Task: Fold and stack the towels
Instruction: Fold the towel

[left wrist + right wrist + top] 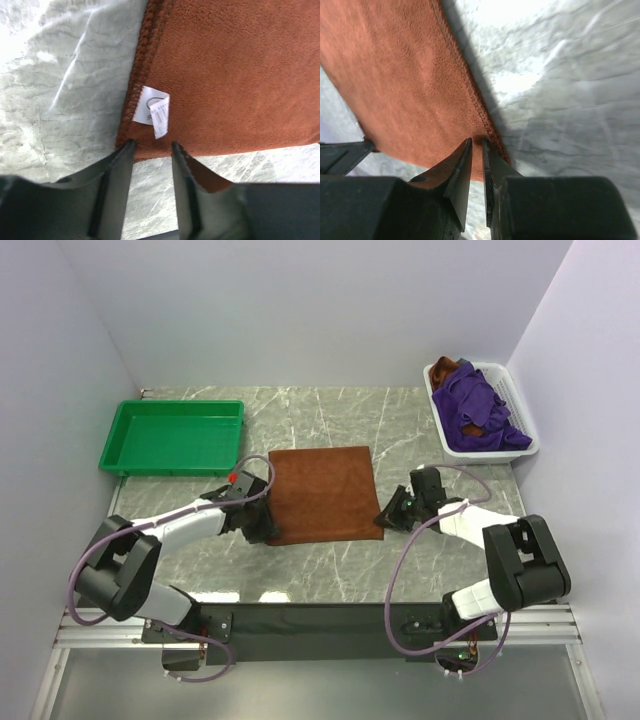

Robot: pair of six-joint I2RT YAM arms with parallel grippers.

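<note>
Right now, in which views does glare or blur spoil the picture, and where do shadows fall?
Top external: even light, sharp, two white glare patches near the table's front edge. Left wrist: the table burns white at upper left; the left fingers are soft, the rust-brown towel crisp. Right wrist: a white glare patch at top centre, a dark shadow beside the towel's edge, right fingers nearly black.

Walls point(300, 310): plain pale lavender panels, closing in on three sides | worktop point(400, 430): grey-green marble, white veins running across | light: bright glare off the stone up close | near edge: black strip point(320, 618), then metal rail point(550, 625)
</note>
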